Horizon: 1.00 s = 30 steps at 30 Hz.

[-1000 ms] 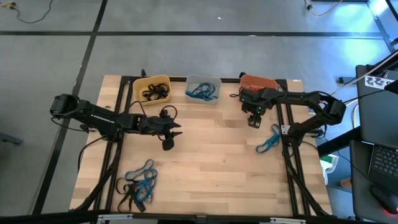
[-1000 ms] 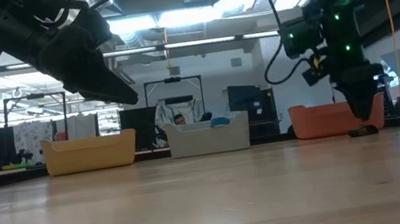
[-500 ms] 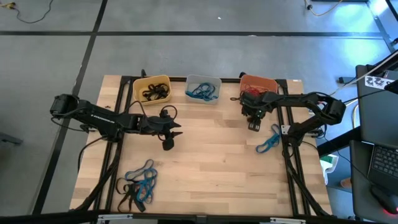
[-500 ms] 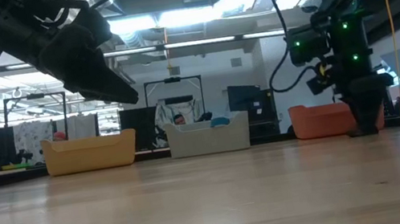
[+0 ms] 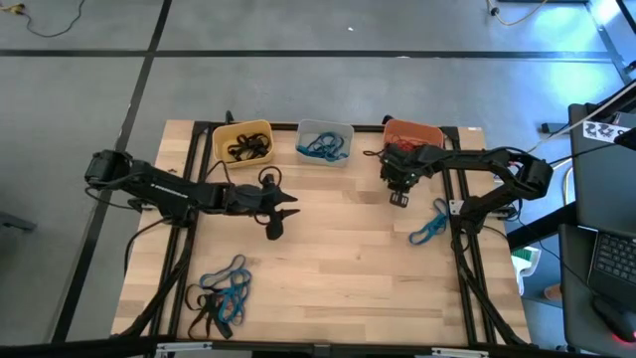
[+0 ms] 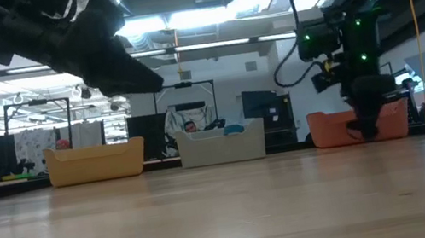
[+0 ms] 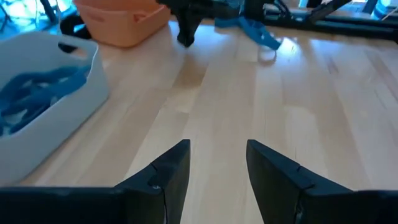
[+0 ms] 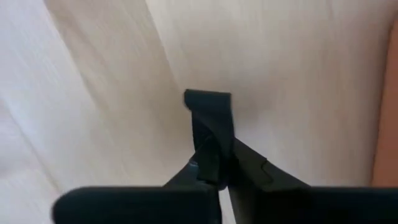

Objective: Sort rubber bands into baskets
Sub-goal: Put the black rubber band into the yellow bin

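Note:
My right gripper [image 5: 397, 198] hangs just in front of the orange basket [image 5: 413, 132], pointing down, shut on a black rubber band [image 8: 208, 118]. My left gripper [image 5: 279, 211] hovers open over the table in front of the yellow basket [image 5: 241, 142], with nothing between its fingers [image 7: 214, 163]. The yellow basket holds black bands and the grey basket [image 5: 324, 141] holds blue ones. A heap of mixed rubber bands [image 5: 221, 294] lies at the near left, and a few blue bands [image 5: 429, 227] lie at the right edge. My right gripper pinches the black band between its two fingers, which come from above and point down. A short folded stretch of the band [image 8: 209, 107] sticks out past the fingertips. It looks lifted just off the table [image 8: 112, 74].
The three baskets stand in a row along the far edge. Bare wood lies between the two arms at the table's middle [image 5: 338, 239]. The right arm's frame rail [image 5: 459, 214] runs beside the blue bands.
My right gripper has come down onto the table in front of the orange basket, shut on the black band, then risen a little and drawn toward the table's middle. My left gripper has edged toward the table's right, staying open.

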### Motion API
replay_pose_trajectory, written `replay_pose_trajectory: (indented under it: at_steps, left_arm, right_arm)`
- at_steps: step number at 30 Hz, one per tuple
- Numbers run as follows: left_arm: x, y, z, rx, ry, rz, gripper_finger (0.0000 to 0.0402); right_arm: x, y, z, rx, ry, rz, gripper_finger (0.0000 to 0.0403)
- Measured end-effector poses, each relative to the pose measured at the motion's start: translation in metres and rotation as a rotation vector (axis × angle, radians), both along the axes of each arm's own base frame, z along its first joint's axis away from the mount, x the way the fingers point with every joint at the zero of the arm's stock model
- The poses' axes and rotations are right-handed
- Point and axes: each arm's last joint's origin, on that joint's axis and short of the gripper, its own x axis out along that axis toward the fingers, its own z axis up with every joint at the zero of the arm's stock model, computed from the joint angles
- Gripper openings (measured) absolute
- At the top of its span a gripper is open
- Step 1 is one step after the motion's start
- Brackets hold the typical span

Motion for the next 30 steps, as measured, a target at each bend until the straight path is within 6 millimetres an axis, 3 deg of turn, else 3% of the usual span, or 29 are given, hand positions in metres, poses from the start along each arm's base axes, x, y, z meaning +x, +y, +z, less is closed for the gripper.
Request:
replay_pose_trajectory:
  at_steps: [16, 23, 30]
  left_arm:
    - [0.031, 0.009, -0.012, 0.049, -0.127, 0.016, 0.0155]
    - [0.058, 0.010, -0.007, 0.134, -0.122, -0.020, 0.0155]
    - [0.085, 0.010, 0.000, 0.157, -0.143, -0.027, 0.0155]
  right_arm:
    - [0.073, 0.054, 0.026, -0.061, -0.609, 0.289, 0.0007]
    - [0.089, 0.074, 0.041, -0.110, -0.800, 0.333, 0.0003]
    - [0.095, 0.084, 0.049, -0.213, -0.865, 0.301, 0.0008]
